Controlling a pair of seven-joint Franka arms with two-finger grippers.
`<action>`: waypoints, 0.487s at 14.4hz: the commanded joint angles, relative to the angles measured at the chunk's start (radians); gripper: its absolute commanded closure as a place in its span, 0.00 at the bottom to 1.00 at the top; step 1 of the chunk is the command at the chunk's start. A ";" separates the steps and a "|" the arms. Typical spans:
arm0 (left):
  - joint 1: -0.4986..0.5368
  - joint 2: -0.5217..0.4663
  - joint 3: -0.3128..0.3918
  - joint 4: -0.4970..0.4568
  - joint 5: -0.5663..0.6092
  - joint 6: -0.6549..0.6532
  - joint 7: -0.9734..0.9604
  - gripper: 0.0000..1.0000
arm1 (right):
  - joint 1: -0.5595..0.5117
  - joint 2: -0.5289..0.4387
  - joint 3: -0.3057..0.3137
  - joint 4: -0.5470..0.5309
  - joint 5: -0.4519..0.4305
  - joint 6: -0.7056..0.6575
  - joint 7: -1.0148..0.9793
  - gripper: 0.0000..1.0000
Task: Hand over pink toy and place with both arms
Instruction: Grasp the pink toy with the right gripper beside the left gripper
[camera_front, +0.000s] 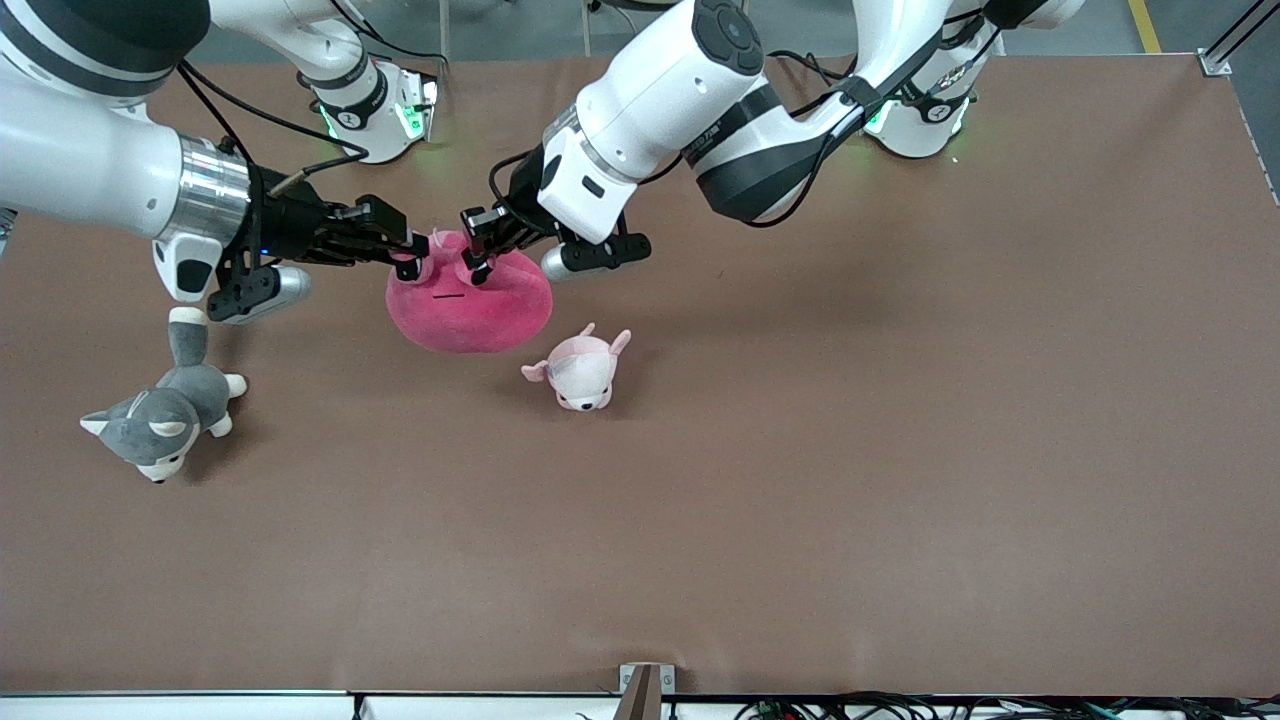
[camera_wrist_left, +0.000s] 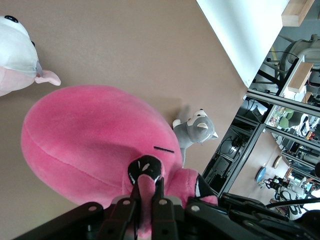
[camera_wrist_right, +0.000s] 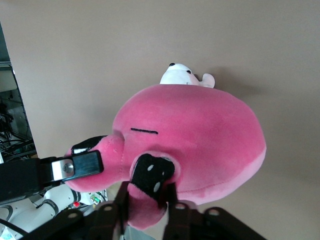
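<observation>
The brown table (camera_front: 800, 450) was the biggest thing, and both white arms reached out over it toward the right arm's end. The right arm (camera_front: 90, 165) and the left arm (camera_front: 690, 100) met at the pink toy (camera_front: 470, 300), which was held up in the air between them. It hung over the table, above a spot just farther from the front camera than the small pale pink plush (camera_front: 580, 370). The right gripper (camera_front: 412, 255) was closing on one of the toy's little ears — its fingers were not yet tight on it. The left gripper (camera_front: 478, 258) was pinching the other ear, fingers closed on the pink fluff. So both grippers were at the toy at once, close beside each other. The grey-and-white dog plush (camera_front: 160, 415) lay on the table near the right arm's end, well apart from the pale pink plush.
</observation>
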 joint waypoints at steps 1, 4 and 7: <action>-0.010 0.005 0.005 0.018 -0.015 0.010 -0.015 0.99 | 0.006 -0.007 -0.008 -0.006 -0.008 -0.006 0.015 0.98; -0.009 0.005 0.007 0.015 -0.014 0.009 -0.014 0.99 | 0.006 -0.009 -0.008 -0.005 -0.008 -0.006 0.014 0.98; -0.001 -0.001 0.005 0.015 -0.015 0.010 -0.014 0.70 | 0.006 -0.009 -0.008 -0.005 -0.008 -0.006 0.015 0.98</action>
